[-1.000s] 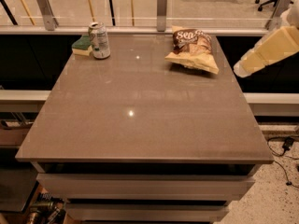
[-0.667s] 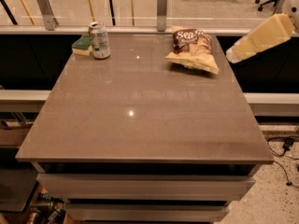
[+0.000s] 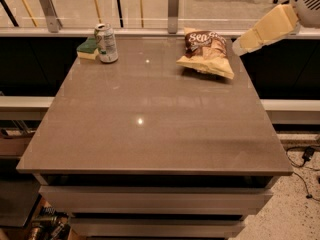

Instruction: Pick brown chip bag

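Camera view: the crinkly brown chip bag [image 3: 206, 54] lay on the glossy table [image 3: 150, 134]; the cream hand [image 3: 240, 46] hovered just beside it, upper right; how far open could not be told.

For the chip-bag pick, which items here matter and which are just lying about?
Job: brown chip bag, far right of the table; gripper, just right of the bag.
Lying about: can and sponge, side by side at the far left.
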